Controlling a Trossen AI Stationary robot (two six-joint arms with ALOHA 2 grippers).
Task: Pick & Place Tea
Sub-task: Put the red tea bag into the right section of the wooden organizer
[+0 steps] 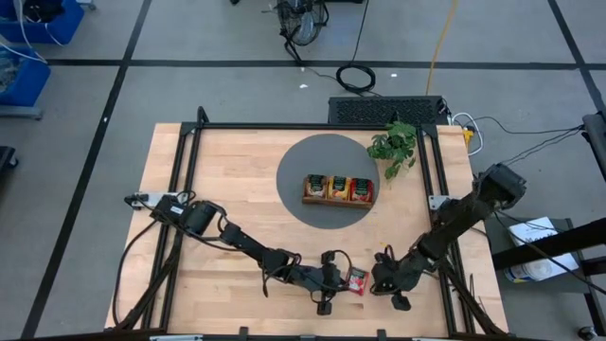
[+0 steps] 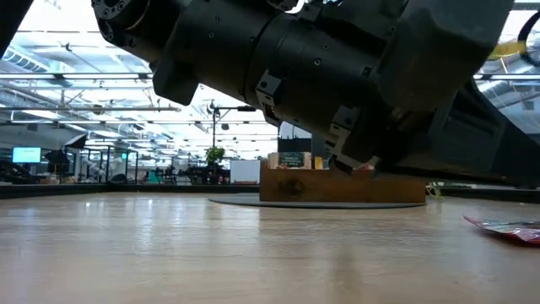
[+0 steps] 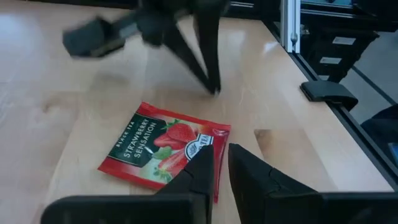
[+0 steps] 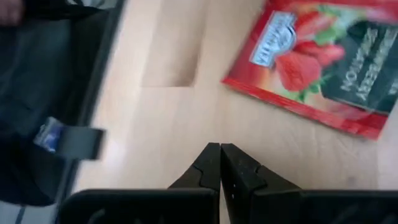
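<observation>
Left wrist view, glossy flat red tea packet (image 3: 163,152) on pale wood, left end effector (image 3: 221,163) slightly parted, empty

A grey floor (image 1: 218,38) crossed by dark tape lines surrounds the table, with bright ceiling lights (image 2: 51,63) beyond.

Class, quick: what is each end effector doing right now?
Left end effector: slightly open at the edge of the red tea packet, holding nothing.
Right end effector: closed, empty.
</observation>
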